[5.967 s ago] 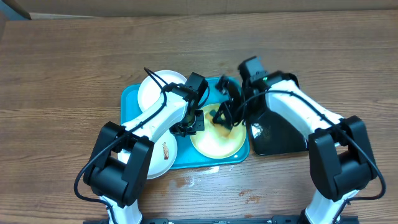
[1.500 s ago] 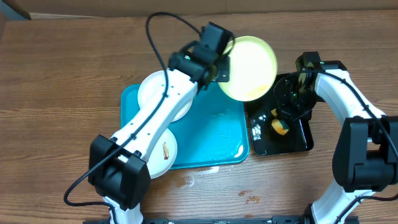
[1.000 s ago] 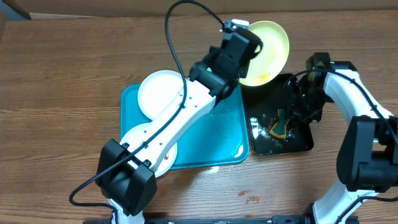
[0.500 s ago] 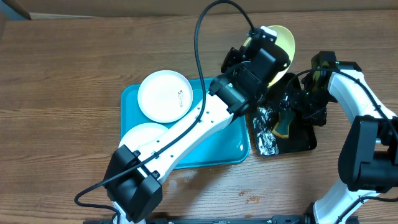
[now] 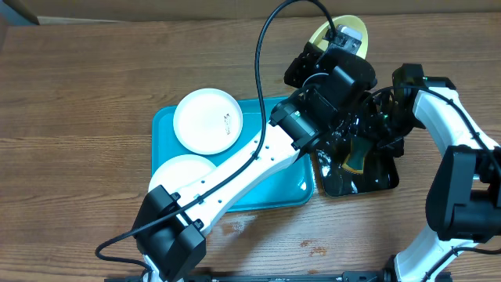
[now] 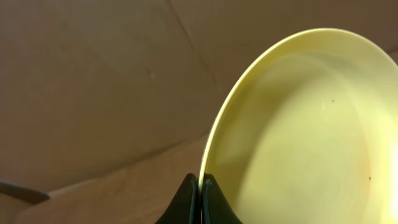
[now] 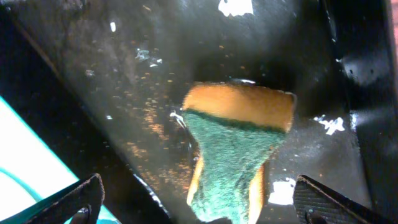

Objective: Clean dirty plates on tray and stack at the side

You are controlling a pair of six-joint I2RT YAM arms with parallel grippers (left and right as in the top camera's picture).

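My left gripper (image 5: 335,48) is shut on the rim of the pale yellow-green plate (image 5: 346,31), held tilted on edge above the table's far side, right of the tray. In the left wrist view the fingertips (image 6: 199,186) pinch that plate's (image 6: 298,124) edge. Two white plates (image 5: 207,120) (image 5: 180,168) lie on the left half of the turquoise tray (image 5: 274,184). My right gripper (image 7: 199,205) hangs open over the black tray (image 7: 280,50). A green and yellow sponge (image 7: 239,143) lies there between the fingers (image 7: 81,199), touching neither.
The black tray (image 5: 376,176) sits just right of the turquoise tray and is wet, with the sponge (image 5: 354,157) on it. My left arm crosses over the turquoise tray's right half. Small wet spots (image 5: 313,249) mark the wood near the front edge.
My left arm has swung the yellow-green plate farther right and back, tipping it on edge. My right gripper has opened and let go of the sponge on the black tray.
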